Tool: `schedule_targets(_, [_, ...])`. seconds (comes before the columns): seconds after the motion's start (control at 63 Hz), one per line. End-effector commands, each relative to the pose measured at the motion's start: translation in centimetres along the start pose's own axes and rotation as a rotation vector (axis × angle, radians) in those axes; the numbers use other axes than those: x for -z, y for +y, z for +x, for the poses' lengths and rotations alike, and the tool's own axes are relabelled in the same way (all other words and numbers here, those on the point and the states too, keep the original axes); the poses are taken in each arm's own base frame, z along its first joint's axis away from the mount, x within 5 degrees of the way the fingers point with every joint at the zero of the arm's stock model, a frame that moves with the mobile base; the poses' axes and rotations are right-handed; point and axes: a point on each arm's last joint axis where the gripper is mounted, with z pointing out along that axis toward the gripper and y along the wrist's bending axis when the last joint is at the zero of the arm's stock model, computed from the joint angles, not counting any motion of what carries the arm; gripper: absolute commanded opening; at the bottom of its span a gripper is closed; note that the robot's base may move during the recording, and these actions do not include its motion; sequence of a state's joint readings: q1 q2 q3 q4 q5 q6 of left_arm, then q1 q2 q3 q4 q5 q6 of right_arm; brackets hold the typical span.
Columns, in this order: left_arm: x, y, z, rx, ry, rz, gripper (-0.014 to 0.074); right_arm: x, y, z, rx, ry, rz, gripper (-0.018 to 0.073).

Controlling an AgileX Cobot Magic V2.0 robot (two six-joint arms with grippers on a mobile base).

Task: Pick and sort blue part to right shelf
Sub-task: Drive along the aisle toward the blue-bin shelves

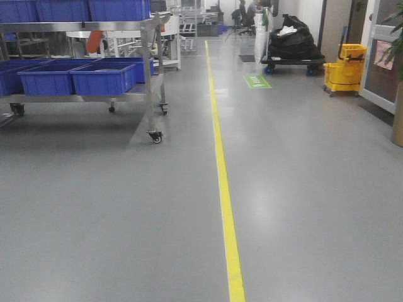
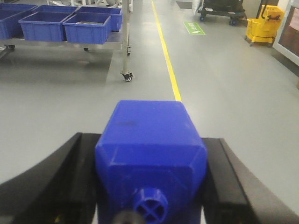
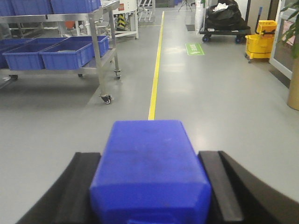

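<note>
Blue part [image 3: 149, 168] is pinched in the right claw [image 3: 149, 156], with a black finger [image 3: 233, 186] pressed on each side. It is held up off the floor [image 1: 94, 220] and covers the near end of the yellow line [image 3: 156, 60]. Its cap end is cut off by the lower frame edge (so cap shape can't be told).

Left claw [image 2: 149, 140] is clamped the same way on a second blue block [image 2: 154, 126]. That one has a small round knob [image 2: 149, 207] with a cross pattern facing the camera. It also hides the near end of the yellow line, which disappears behind its top right corner.

In the front view neither claw shows.
- Left of the yellow line and far back: steel rack [image 1: 151, 56] on casters, with blue bins [image 1: 104, 78] on its lower level and more on top.
- Just right of the line, far end: green floor sign [image 1: 257, 82].
- Further right of the line: black cart [image 1: 293, 47] piled with dark bags, then yellow mop bucket [image 1: 345, 69].

Both held blocks are well apart from the rack.
</note>
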State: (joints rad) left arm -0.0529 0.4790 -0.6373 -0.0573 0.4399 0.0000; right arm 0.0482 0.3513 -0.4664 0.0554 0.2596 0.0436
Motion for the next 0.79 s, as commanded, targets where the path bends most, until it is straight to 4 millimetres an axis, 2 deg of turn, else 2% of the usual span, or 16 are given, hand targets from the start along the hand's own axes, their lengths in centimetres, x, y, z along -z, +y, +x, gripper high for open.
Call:
schedule_targets(0.0, [0.3,-0.07,-1.69,0.012,-0.112,0.004,0.0368,0.22,0.07,-1.8,0.011,-0.119,0.002,0.0281])
schedule_targets(0.777, [0.27,-0.07,-1.69,0.012,-0.111,0.004,0.0368,0.22,0.07,-1.8,0.011,-0.119,0.002,0.0281])
